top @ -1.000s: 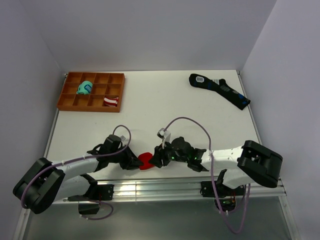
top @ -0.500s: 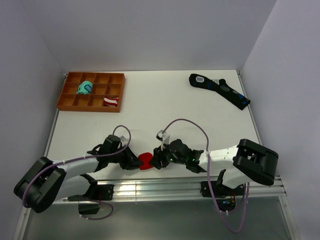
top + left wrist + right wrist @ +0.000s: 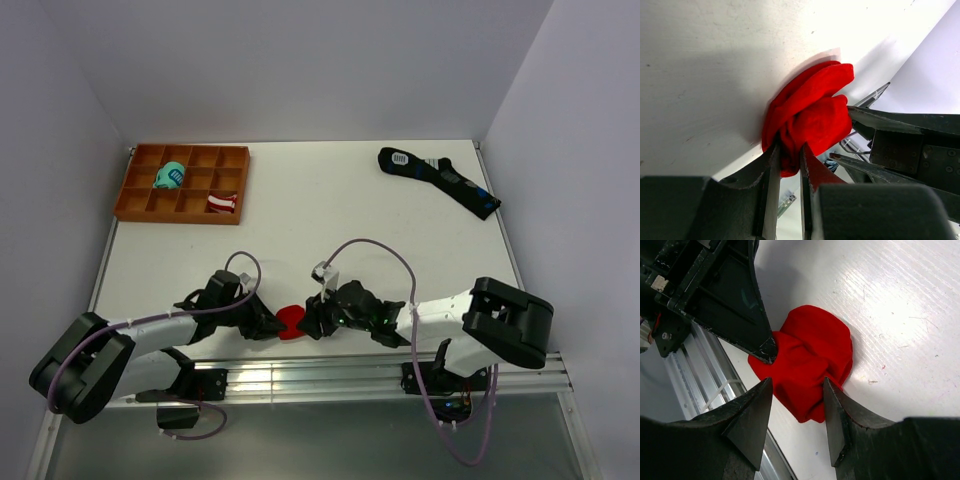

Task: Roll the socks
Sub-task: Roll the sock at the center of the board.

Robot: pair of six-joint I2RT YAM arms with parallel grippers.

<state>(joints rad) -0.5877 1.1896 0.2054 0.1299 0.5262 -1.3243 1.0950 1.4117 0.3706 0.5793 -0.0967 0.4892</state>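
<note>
The socks [image 3: 292,322] are being held as a tight red lump right at the near edge of the table [image 3: 330,215], about halfway along it. The left claw [image 3: 272,325] is being pushed in from the left-edge side and the right claw [image 3: 312,322] from the right-edge side. From the top camera it's only being shown as a roundish blob, so no long axis can be picked out there.

The left wrist camera is where the shape is being given away. There the bundle is being shown roundish, only a little taller than wide, reaching up from the left claw's tips, with the folds curling round it. The left claw's fingers [image 3: 771,175] are being held almost together, with a fold of red fabric pinched between them.

In the right wrist view, the right claw's fingers [image 3: 752,420] are being held apart with the near part of the lump between them. Whether it's actually being squeezed can't be told. One left-claw tip is being pressed against the bundle too.

Only the top view is showing the rest: an orange tray [image 3: 130,205] at the far left corner and long black socks [image 3: 440,180] near the far right corner.
</note>
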